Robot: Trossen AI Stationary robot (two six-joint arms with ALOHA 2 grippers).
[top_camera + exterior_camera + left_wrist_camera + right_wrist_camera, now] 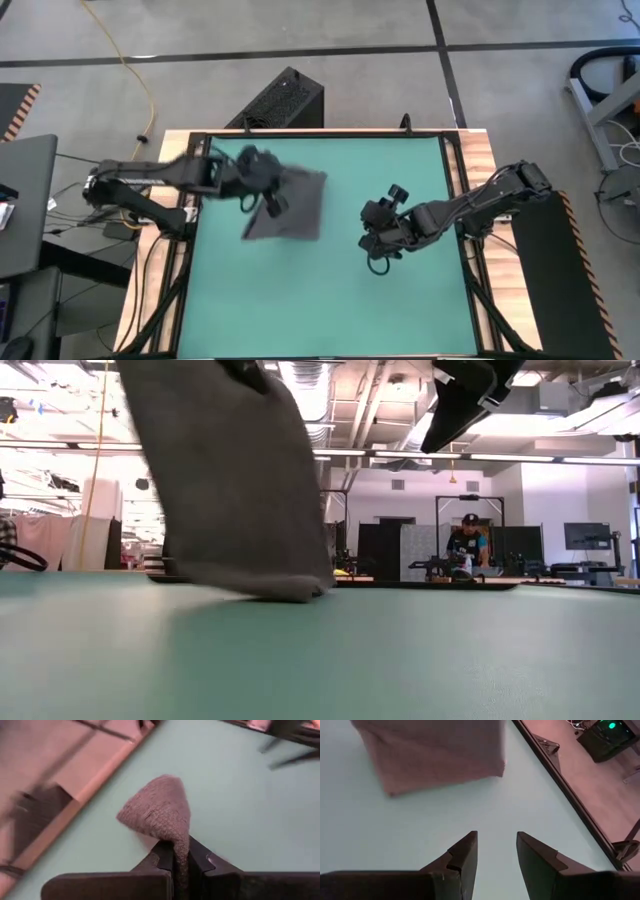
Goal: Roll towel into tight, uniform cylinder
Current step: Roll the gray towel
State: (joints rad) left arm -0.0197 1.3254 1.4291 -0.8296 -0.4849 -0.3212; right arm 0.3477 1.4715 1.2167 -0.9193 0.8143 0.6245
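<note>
Towel, dark grey soft cloth (290,205), hangs from left gripper (181,862) clamped on its edge, lower end touching green mat (400,310); right gripper (496,851), fingers parted and empty, waits near towel's right side.

Grey concrete floor (350,25), yellow cable (140,75), black box (283,100), distant seated person (467,542), ceiling strip lights (540,457).
</note>
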